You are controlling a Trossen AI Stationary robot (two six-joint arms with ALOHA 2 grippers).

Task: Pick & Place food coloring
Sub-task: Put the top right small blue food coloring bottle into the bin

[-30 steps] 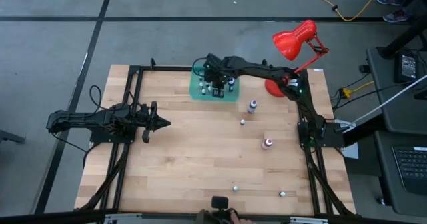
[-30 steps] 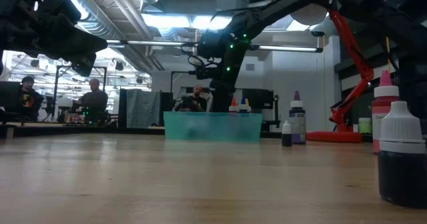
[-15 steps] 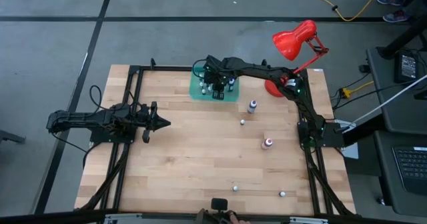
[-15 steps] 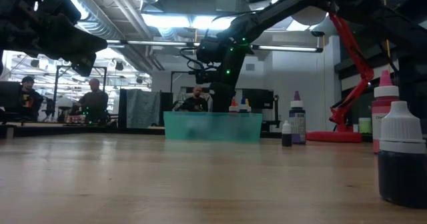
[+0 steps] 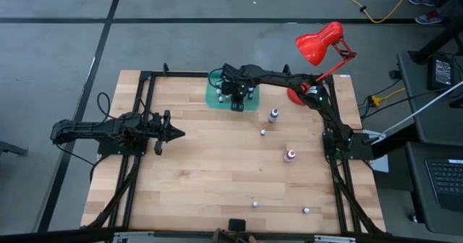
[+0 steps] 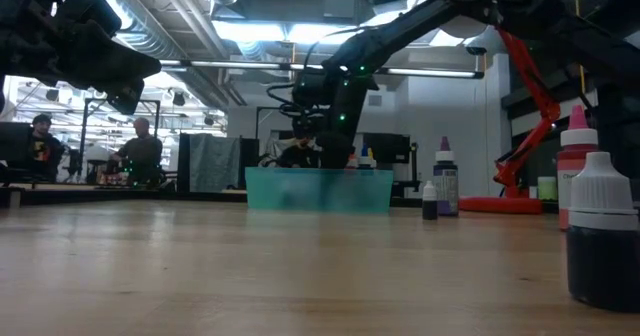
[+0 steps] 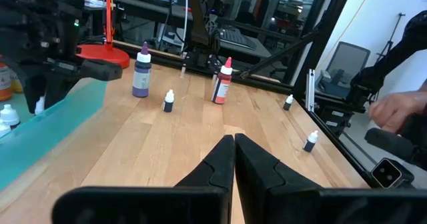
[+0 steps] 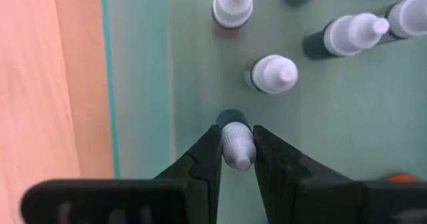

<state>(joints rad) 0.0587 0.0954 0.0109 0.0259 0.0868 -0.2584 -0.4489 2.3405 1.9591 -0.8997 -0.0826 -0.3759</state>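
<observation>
A teal tray (image 5: pixel 231 97) at the table's far side holds several small food coloring bottles (image 8: pixel 272 74), standing upright on its floor. My right gripper (image 8: pixel 237 159) reaches down into the tray (image 6: pixel 318 189) and is shut on one small white-capped bottle (image 8: pixel 235 139). More bottles stand loose on the wood: a purple one (image 5: pixel 273 115), a red one (image 5: pixel 291 155) and tiny ones (image 5: pixel 262 133). My left gripper (image 5: pixel 173 134) waits shut at the table's left, level and empty (image 7: pixel 233 159). My right gripper pinches the small bottle's white cap (image 8: pixel 237 146) between its two fingers. The fingers come from above, pointing steeply down. The bottle stays upright, with its dark body (image 8: pixel 229 117) below the fingertips just over the tray's floor. Whether its base touches the floor, I cannot tell.
A red desk lamp (image 5: pixel 318 44) stands at the far right corner. Two tiny bottles (image 5: pixel 255 203) (image 5: pixel 306 210) sit near the front edge. In the low view a dark bottle (image 6: pixel 603 238) and a pink one (image 6: pixel 577 166) stand close by at the right. A person's hand (image 7: pixel 400 107) shows beyond the table.
My right gripper has sunk into the teal tray with the small bottle and tipped a little steeper. It has stayed shut on the cap.
</observation>
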